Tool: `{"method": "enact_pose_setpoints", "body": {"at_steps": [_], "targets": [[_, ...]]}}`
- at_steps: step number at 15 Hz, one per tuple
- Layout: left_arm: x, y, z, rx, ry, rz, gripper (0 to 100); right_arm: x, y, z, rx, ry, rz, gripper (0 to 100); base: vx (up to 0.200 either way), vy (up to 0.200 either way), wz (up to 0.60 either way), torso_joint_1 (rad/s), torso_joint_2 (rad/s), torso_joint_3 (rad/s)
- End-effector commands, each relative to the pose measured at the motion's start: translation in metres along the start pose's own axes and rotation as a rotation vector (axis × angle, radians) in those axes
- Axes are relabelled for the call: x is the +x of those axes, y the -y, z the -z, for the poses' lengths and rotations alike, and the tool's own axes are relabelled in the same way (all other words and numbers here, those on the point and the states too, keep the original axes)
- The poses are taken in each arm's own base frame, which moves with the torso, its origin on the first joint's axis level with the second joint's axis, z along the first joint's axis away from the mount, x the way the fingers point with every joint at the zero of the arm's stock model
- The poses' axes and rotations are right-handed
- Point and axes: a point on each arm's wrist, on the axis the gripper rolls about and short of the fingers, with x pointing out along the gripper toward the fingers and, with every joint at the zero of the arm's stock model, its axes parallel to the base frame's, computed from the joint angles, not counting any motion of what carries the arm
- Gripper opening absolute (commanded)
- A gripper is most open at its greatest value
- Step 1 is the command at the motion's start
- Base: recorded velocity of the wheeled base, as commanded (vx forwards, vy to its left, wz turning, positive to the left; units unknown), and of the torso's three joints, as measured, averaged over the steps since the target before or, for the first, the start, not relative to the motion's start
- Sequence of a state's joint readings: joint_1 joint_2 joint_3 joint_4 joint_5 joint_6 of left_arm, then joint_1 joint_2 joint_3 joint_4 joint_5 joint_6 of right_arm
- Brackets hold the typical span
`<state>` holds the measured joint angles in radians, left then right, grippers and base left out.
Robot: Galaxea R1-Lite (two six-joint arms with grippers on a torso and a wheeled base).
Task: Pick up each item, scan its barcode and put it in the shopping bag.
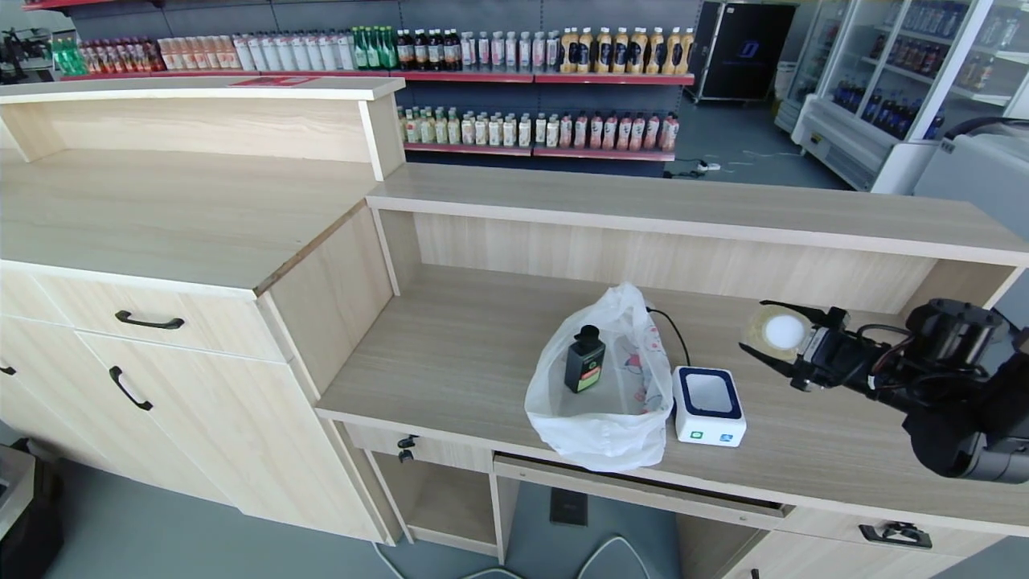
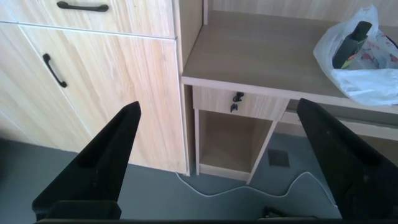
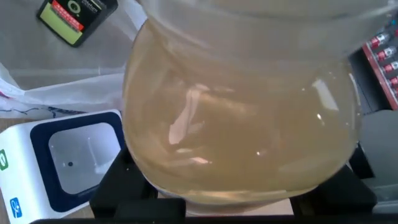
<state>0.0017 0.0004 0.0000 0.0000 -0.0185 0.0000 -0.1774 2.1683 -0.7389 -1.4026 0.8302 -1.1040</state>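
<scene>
Right gripper [image 1: 757, 326], right of centre in the head frame: jaws clamped across a round jar [image 1: 785, 331] with a white lid and pale amber contents, held above the counter [image 1: 450, 346], well clear of the surface. In the right wrist view the jar [image 3: 242, 106] hangs in front of the lens, with the scanner [image 3: 74, 155] below and to one side, not under it. Scanner [image 1: 707, 402] sits lower centre, window up, just beside the shopping bag [image 1: 599, 434], which slumps open at centre. A dark bottle [image 1: 584, 359] with a green and red label lies inside the bag. Left gripper [image 2: 217, 109]: fingers spread wide, empty, hanging off the counter edge above the floor. Judgement: scan step in hand for the jar. Next move calls for carrying it left over the scanner window with its barcode turned toward the glass; no barcode visible, so some rotation is likely needed, then a drop into the bag mouth. Count: one jar, one scanner, one bag, one bottle bagged.
</scene>
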Motion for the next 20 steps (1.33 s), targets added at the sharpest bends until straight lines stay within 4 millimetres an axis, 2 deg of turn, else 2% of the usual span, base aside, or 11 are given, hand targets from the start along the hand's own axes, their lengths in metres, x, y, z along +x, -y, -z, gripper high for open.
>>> {"method": "enact_pose_setpoints", "body": {"at_steps": [1, 11, 20], "targets": [[0.000, 0.000, 0.000, 0.000, -0.001, 0.000, 100, -0.001, -0.008, 0.007, 0.015, -0.014, -0.016, 0, 0.000, 0.000, 0.00, 0.000, 0.00, 0.000], [0.000, 0.000, 0.000, 0.000, -0.001, 0.000, 100, -0.008, -0.019, 0.019, -0.008, -0.050, -0.038, 0, 0.000, 0.000, 0.00, 0.000, 0.00, 0.000], [0.000, 0.000, 0.000, 0.000, 0.000, 0.000, 100, -0.003, -0.035, 0.029, 0.025, -0.057, -0.067, 0, 0.000, 0.000, 0.00, 0.000, 0.00, 0.000]]}}
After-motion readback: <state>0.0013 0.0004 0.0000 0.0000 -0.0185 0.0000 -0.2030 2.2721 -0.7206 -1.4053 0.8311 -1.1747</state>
